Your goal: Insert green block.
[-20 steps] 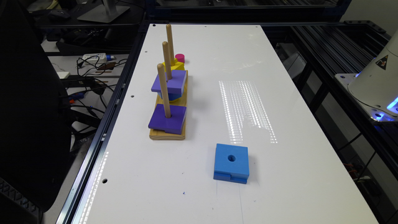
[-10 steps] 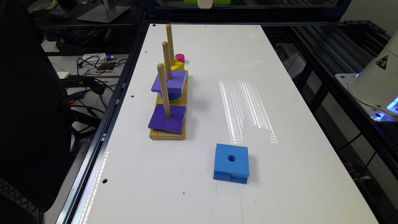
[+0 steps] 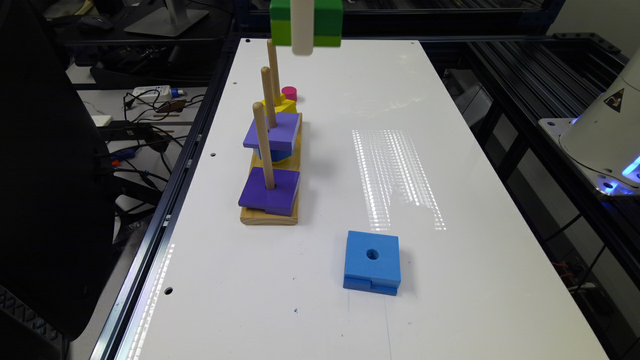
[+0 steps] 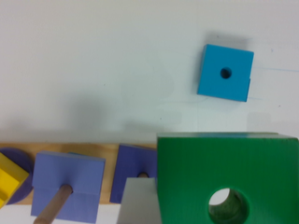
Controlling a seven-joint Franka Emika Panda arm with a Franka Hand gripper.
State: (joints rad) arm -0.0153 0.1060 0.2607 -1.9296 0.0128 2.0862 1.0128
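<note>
The white desk (image 3: 450, 150) is carrying a wooden peg stand (image 3: 270, 215) with purple square blocks (image 3: 269, 187) on its pegs, and a blue square block (image 3: 372, 262) is lying apart from it. The green block (image 3: 327, 20) is hanging high above the desk, by the peg stand's near end, and the hand (image 3: 302, 30) is holding it.

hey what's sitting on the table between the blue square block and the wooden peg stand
Nothing. In the exterior view, the stretch between the blue square block and the wooden peg stand is bare white table.
</note>
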